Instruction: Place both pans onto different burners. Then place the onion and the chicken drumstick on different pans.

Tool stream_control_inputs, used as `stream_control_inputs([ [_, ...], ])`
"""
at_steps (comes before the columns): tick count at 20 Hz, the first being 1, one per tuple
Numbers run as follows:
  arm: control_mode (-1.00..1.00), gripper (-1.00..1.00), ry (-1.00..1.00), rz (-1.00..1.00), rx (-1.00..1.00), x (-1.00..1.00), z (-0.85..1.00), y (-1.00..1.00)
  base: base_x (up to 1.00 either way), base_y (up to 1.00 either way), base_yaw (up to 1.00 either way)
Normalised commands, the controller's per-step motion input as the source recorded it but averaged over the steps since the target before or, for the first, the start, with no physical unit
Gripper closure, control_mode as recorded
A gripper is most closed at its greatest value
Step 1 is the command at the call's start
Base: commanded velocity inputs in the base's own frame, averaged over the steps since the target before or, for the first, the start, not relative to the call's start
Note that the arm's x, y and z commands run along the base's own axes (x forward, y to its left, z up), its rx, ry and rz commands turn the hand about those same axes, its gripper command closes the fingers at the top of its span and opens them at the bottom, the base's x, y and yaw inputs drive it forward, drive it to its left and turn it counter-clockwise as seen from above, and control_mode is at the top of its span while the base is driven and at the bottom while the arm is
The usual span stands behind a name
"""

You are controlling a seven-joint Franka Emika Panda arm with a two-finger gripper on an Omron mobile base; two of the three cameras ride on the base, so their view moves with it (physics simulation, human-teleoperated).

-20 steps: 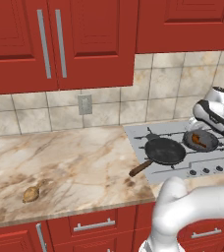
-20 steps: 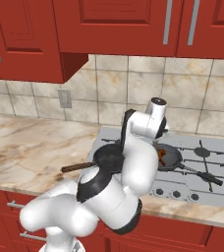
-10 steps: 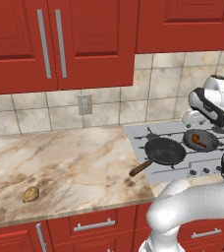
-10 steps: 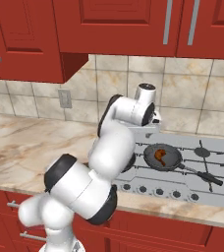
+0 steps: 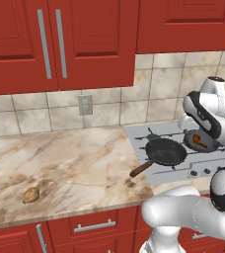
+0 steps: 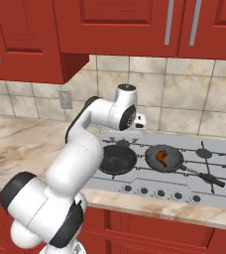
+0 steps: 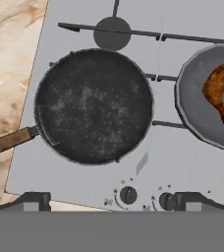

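Looking across the marble table (image 5: 80, 158) first, we see it carrying the silver-grey cooktop (image 7: 182, 162) at one end, with both pans already on separate burners. The wider black pan (image 7: 94, 106) with the wooden handle sits empty on the near left burner; just beside it the smaller grey pan (image 7: 192, 106) holds the chicken drumstick (image 7: 219, 91). A bare burner (image 7: 112, 33) shows beyond the black pan. The onion (image 5: 31, 195) lies well apart from all this, near the table's front edge, far to the left of the cooktop.

We judge the step in hand to be fetching that onion. To do it well, we should swing high over the black pan's handle rather than across it, come down on the bulb from above, and close around its widest part, since a rounded bulb may roll or squirt out of a shallow pinch. Then we should set it near the middle of the black pan, not the grey one.

Our end effector (image 7: 111, 203) hangs above the cooktop, over the black pan's right part, its fingers spread fully apart, holding and touching nothing.
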Motion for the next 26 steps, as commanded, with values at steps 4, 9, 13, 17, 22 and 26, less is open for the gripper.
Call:
stream_control_inputs([
  [4, -1.00, -1.00, -0.06, -0.11, 0.00, -0.60, 0.01, 0.72, 0.00, 0.00, 0.00],
  [9, -1.00, -1.00, -0.08, -0.11, 0.00, -0.44, 0.00, 0.82, 0.00, 0.00, 0.00],
  [13, -1.00, -1.00, -0.07, -0.10, 0.00, -0.36, 0.02, 0.85, 0.00, 0.00, 0.00],
  [17, -1.00, -1.00, -0.07, -0.10, 0.00, -0.36, 0.00, 0.85, 0.00, 0.00, 0.00],
  [22, -1.00, -1.00, -0.06, -0.10, 0.00, -0.31, 0.00, 0.81, 0.00, 0.00, 0.00],
  [26, -1.00, -1.00, -0.04, -0.08, 0.00, -0.18, 0.00, 0.90, 0.00, 0.00, 0.00],
])
